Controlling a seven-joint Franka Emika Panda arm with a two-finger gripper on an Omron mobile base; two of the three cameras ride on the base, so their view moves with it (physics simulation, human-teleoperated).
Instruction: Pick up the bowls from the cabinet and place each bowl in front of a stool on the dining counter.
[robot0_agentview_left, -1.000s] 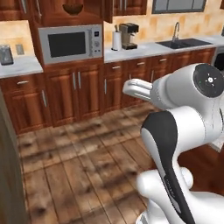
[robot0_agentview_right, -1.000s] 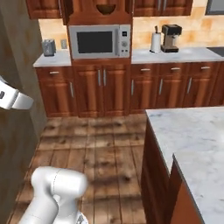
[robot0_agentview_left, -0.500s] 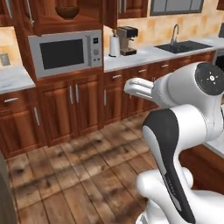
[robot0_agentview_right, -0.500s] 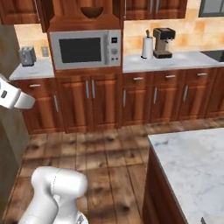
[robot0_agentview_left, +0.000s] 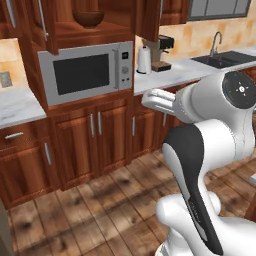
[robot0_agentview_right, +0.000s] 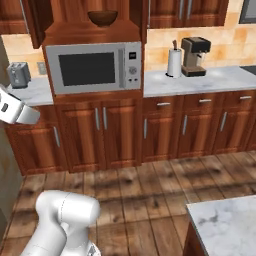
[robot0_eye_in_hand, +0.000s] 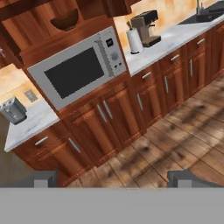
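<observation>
Facing unlabelled microwave (robot0_agentview_right: 97, 67) under wooden bowl (robot0_agentview_right: 103, 18)

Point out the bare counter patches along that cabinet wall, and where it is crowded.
Bare marble lies between the toaster and the microwave, and on the worktop right of the coffee maker. Crowded: the paper towel roll stands close beside the coffee maker. The shelf niche above the microwave holds a dark bowl.

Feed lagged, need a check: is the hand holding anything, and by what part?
Nothing held. The hand is open and bare; a brown bowl sits on the shelf above the microwave.
</observation>
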